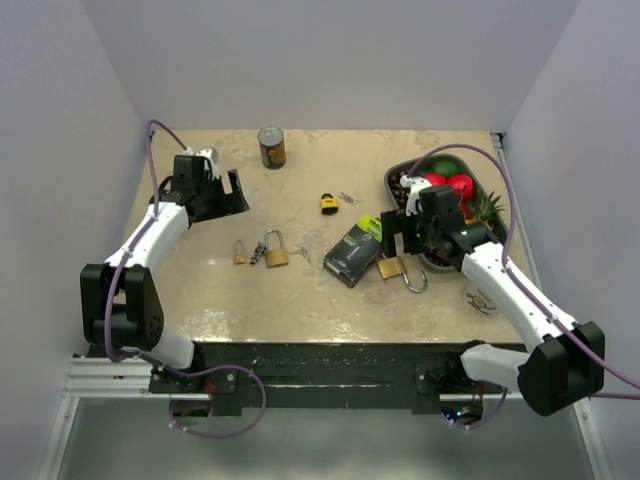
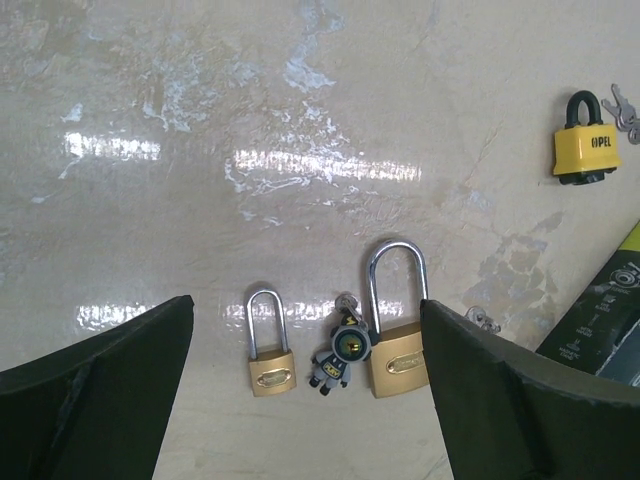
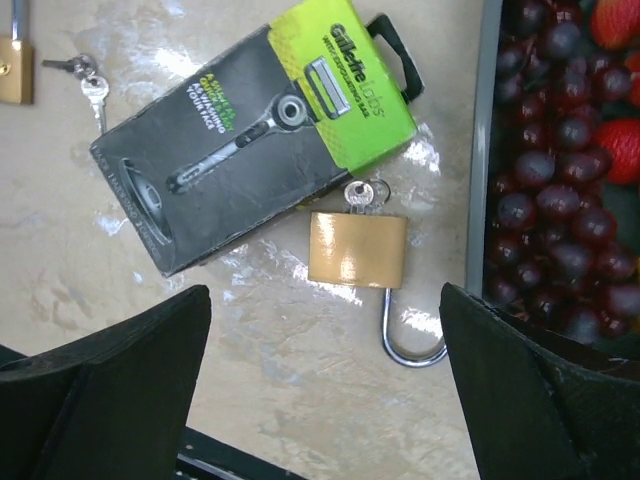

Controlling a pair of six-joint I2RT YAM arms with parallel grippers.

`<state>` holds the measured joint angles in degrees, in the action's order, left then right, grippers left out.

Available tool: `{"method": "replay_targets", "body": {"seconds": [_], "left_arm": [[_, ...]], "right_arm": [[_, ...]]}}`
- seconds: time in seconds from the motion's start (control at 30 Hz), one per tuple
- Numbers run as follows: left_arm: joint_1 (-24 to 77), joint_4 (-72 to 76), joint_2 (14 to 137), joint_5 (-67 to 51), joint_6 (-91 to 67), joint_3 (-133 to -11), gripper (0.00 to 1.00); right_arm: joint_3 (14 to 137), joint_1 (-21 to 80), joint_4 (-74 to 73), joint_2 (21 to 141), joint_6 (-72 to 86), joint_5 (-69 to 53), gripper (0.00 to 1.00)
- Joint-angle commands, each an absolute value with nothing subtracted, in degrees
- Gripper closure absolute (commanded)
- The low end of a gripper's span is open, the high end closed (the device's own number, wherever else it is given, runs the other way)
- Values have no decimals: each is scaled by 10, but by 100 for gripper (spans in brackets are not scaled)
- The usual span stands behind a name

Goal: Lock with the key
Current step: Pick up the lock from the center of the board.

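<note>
A brass padlock lies on the table beside the razor box, with a key in its keyhole. Its steel shackle looks swung open, the free end passing behind my right finger. My right gripper hangs open just above and near this padlock, holding nothing. My left gripper is also open and empty, high over a small brass padlock, a grey figure keychain and a larger brass padlock. In the top view the left gripper stands just behind and slightly left of them.
A black-and-green razor box lies mid-table with loose keys to its left. A yellow padlock with keys sits further back, a can at the rear. A dark fruit tray stands right of the open padlock.
</note>
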<state>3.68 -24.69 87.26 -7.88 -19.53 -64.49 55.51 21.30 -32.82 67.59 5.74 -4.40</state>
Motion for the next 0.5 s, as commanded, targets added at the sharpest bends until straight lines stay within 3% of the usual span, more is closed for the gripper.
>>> {"method": "replay_targets", "body": {"seconds": [0.0,0.47], "left_arm": [[28,-210,848,-80,-208,-646,1],[23,-205,869,-88,-234,-666,1]], "right_arm": [[527,210,-324,694,151,8,1],[470,211,-282,775,182,-1,1]]}}
